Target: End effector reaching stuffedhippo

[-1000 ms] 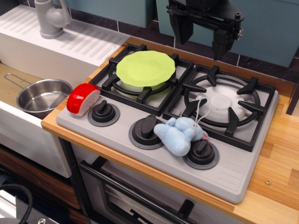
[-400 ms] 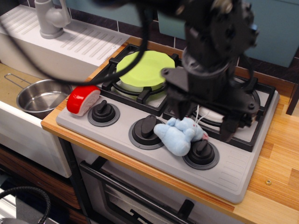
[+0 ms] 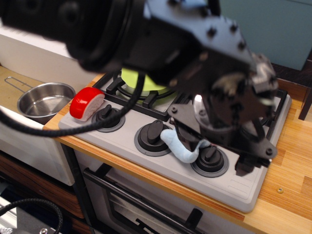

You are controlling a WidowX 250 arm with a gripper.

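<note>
The end effector (image 3: 217,152), a bulky black gripper with cables, hangs low over the front right of the toy stove and fills much of the view, motion-blurred. Its two dark fingers stand wide apart, so it is open and holds nothing. The left fingertip (image 3: 186,138) is right over the stuffedhippo (image 3: 176,146). The right one is over the grey stove panel near the right knob (image 3: 210,160). Mainly the light-blue left part of the stuffedhippo shows, lying between the middle knob (image 3: 152,136) and the right knob. Its head, pink patch and string are mostly hidden.
A red-and-white rounded toy (image 3: 87,103) lies at the stove's left front corner by the left knob (image 3: 108,117). A steel pot (image 3: 44,100) sits in the sink at left. A green plate (image 3: 137,79) on the back left burner is mostly hidden. Wooden counter (image 3: 287,165) lies at right.
The gripper has come down from the back wall, forward and lower, over the stuffedhippo. It now covers most of the toy and the right burner. The toy has not moved.
</note>
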